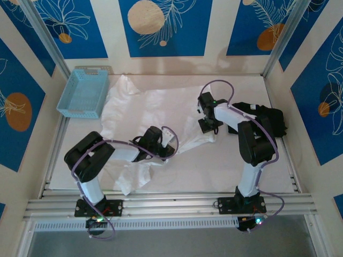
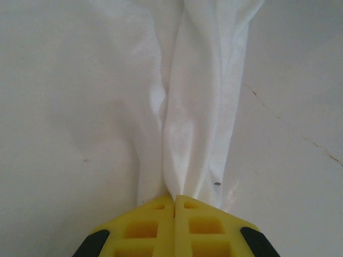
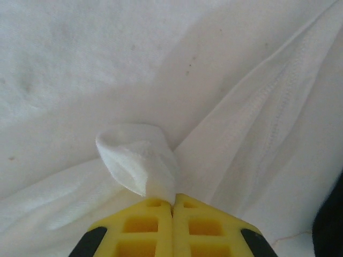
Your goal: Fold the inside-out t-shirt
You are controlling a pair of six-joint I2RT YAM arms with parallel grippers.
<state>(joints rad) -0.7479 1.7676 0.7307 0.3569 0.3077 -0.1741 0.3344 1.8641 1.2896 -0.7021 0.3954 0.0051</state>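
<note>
White t-shirt (image 1: 147, 107) lies rumpled across mid counter (image 1: 233, 171), stretching left-to-right between the arms; left end effector (image 2: 174, 199) pinched shut on a gathered fold running straight ahead, right end effector (image 3: 172, 202) clamped on a hemmed corner, each arm nearest its own side

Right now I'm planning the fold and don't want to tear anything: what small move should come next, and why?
Probably lift both pinches slightly together and ease them apart. The left jaw is shut on a bunched ridge and the right on a small corner of the white t-shirt, which lies crumpled on the table, so it needs spreading before folding.
</note>
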